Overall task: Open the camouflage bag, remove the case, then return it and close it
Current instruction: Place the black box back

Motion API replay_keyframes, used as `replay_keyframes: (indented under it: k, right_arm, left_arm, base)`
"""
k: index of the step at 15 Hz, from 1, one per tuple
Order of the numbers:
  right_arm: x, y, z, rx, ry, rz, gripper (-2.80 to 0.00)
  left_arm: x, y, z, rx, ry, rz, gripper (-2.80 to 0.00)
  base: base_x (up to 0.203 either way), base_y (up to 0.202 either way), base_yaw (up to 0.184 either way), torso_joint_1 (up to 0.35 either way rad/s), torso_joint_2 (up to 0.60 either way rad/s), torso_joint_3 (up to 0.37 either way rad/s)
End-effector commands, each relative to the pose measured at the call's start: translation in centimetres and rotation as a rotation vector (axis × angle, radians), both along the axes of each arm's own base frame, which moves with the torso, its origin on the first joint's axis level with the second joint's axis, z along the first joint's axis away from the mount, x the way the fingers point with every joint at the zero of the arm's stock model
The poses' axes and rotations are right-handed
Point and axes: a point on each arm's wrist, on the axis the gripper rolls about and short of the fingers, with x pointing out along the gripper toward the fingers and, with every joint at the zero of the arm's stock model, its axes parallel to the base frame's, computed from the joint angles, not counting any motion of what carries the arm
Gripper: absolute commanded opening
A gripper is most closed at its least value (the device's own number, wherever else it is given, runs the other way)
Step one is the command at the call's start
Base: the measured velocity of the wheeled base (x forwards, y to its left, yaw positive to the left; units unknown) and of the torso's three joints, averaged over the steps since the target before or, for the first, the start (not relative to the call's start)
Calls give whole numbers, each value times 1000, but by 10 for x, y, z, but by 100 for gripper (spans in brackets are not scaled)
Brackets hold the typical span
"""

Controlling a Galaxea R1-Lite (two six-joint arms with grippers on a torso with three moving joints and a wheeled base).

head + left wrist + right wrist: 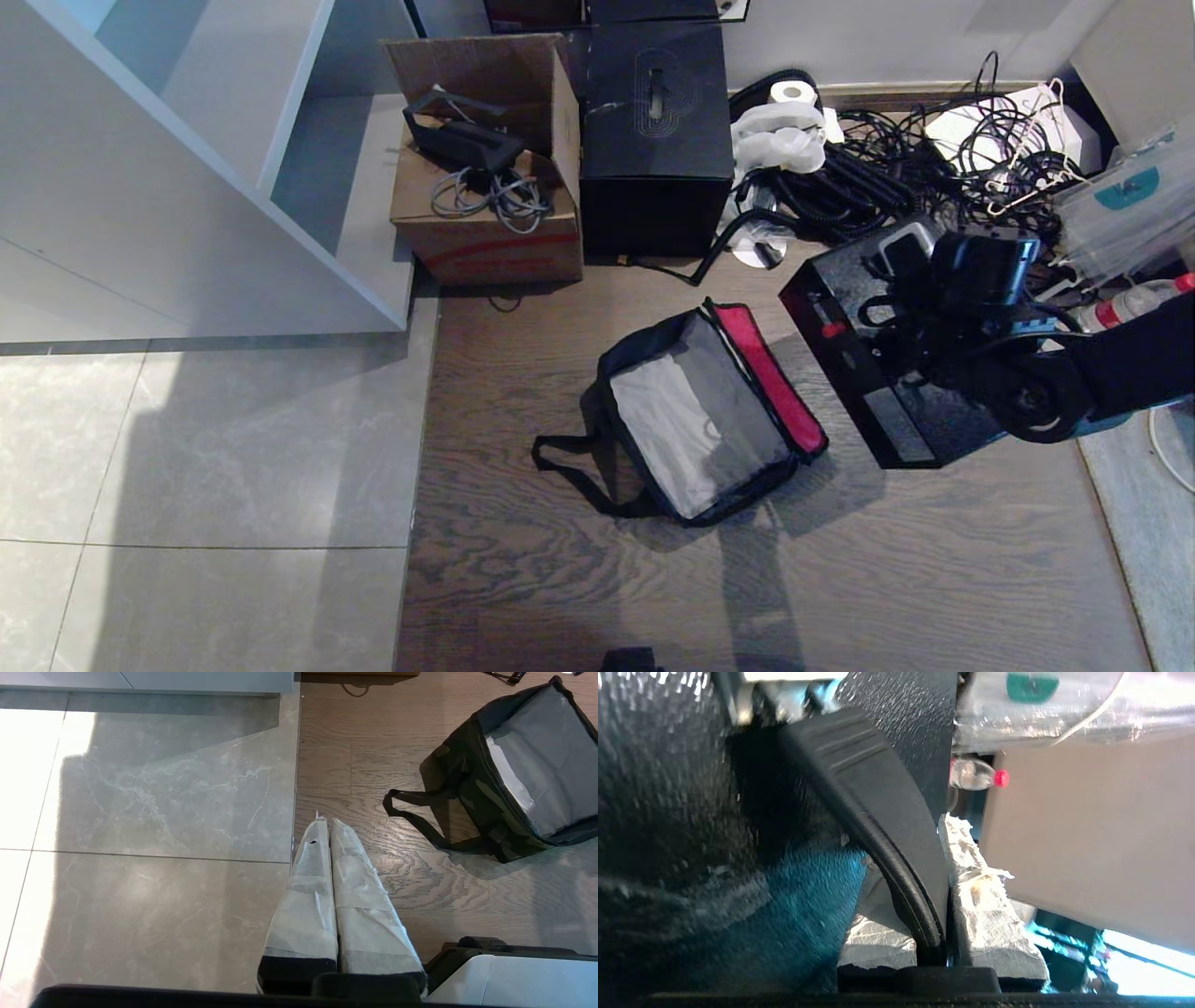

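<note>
Camouflage bag [695, 420] open on floor [523, 579]; case [878, 373] just right of it, in right claw [941, 886]; cardboard carton [485, 177] and black box [653, 131] behind.

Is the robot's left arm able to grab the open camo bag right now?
Probably yes. The left gripper hangs with jaws shut over the floor, and the camouflage bag lies open a little way off with only bare wood between them. It would need to open its jaws and reach across.
</note>
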Motion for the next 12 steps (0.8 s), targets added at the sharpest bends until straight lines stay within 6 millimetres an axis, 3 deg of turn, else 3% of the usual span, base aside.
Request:
replay_keyframes:
  k: [1,9,12]
  right_arm:
    - [-26,21,23,11,-29,50,-280]
    - [-61,90,22,133,123,225,-280]
    - [-63,114,16,183,159,261,-280]
  left_arm:
    - [0,0,0,0,0,1,-280]
    - [0,0,0,0,0,1,-280]
    - [0,0,0,0,0,1,-280]
  base:
    - [0,0,0,0,0,0]
    - [0,0,0,0,0,0]
    - [0,0,0,0,0,0]
